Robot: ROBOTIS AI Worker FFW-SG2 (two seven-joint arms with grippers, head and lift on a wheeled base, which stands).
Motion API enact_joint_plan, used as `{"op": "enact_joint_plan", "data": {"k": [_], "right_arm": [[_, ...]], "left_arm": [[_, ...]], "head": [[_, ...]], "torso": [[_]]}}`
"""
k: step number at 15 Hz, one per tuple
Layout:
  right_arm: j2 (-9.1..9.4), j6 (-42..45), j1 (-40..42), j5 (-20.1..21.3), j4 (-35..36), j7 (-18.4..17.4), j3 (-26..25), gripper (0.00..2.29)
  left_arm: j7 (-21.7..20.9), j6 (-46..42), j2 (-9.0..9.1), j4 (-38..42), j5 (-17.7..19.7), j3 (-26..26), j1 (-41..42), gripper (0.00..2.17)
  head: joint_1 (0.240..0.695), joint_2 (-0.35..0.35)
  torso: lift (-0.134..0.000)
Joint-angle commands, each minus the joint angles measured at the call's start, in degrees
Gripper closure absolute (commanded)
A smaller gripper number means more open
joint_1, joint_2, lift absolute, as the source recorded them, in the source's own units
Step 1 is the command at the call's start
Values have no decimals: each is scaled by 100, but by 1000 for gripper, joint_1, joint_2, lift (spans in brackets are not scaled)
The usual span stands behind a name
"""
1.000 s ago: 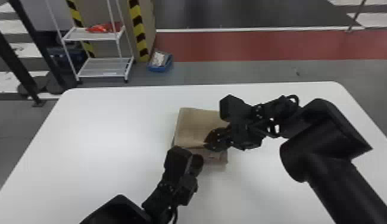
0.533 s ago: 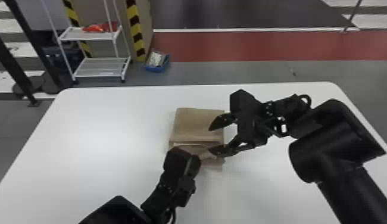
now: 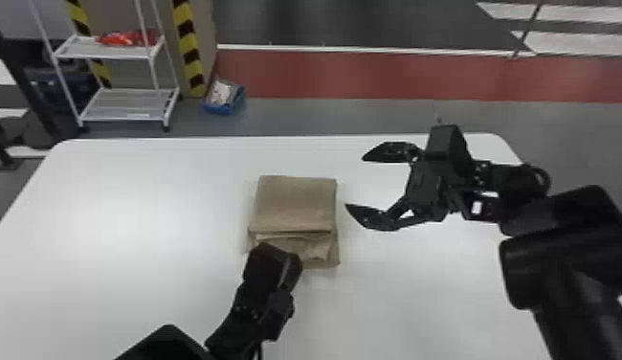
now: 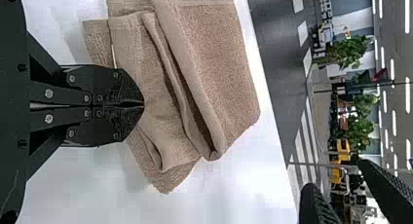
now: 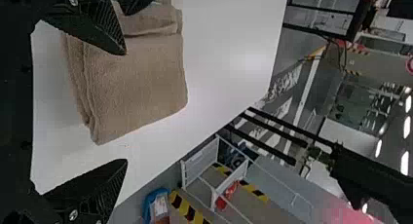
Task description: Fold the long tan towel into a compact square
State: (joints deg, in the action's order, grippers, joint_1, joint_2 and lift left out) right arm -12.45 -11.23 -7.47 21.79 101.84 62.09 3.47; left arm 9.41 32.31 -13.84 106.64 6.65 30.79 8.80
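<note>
The tan towel (image 3: 295,203) lies folded in a layered, squarish stack near the middle of the table, its lower layers sticking out on the near side. Over that near edge is my left gripper (image 3: 276,270). In the left wrist view, the left gripper (image 4: 144,105) is shut, its tips against the layered towel (image 4: 214,53); whether cloth is pinched cannot be seen. To the right of the stack, my right gripper (image 3: 354,181) stands open and apart from it. The right wrist view has the right gripper (image 5: 126,107) with nothing between its fingers beside the towel (image 5: 136,83).
The white table (image 3: 133,206) extends around the towel on every side. Beyond its far edge stand a white wire shelf (image 3: 128,105) and a blue bin (image 3: 224,98) on the floor. Both arms reach in from the near side and the right.
My right gripper has opened and moved right, away from the towel. The left gripper has stayed at the near edge, and the folded stack is now more fully exposed.
</note>
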Motion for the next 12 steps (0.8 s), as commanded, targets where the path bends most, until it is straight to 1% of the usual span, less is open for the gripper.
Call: {"op": "enact_joint_plan", "data": {"k": [1,3,4,6,7,8,9,12], "right_arm": [[15,125,141,-368,29,-163,-251,90],[32,125,141,-368,29,-206,-259,90],[32,125,141,-368,29,-250,-251,90],[41,160,141,-377,29,-330,-233,90],[85,195,141,-386,20,-382,-242,90],[103,195,149,-447,12,-426,-277,90],[103,195,158,-640,-15,-488,-356,90],[111,160,264,-887,-32,-927,-532,90]], "left_arm": [[61,0,83,6,3,112,-1,2078],[87,18,145,94,3,147,-1,2078],[149,18,145,155,12,156,-1,2078],[211,18,136,349,38,103,-1,2078],[219,18,136,472,47,59,-1,2078],[228,18,92,639,74,33,-1,2078],[219,18,83,885,117,-64,61,2078],[219,211,30,1474,346,-451,219,2078]], "head": [[695,-83],[695,-106],[695,-120],[695,-128],[695,-130],[695,-128],[695,-125],[695,-124]], "torso": [[-125],[-125],[-125],[-125],[-125],[-125],[-125],[-125]]}}
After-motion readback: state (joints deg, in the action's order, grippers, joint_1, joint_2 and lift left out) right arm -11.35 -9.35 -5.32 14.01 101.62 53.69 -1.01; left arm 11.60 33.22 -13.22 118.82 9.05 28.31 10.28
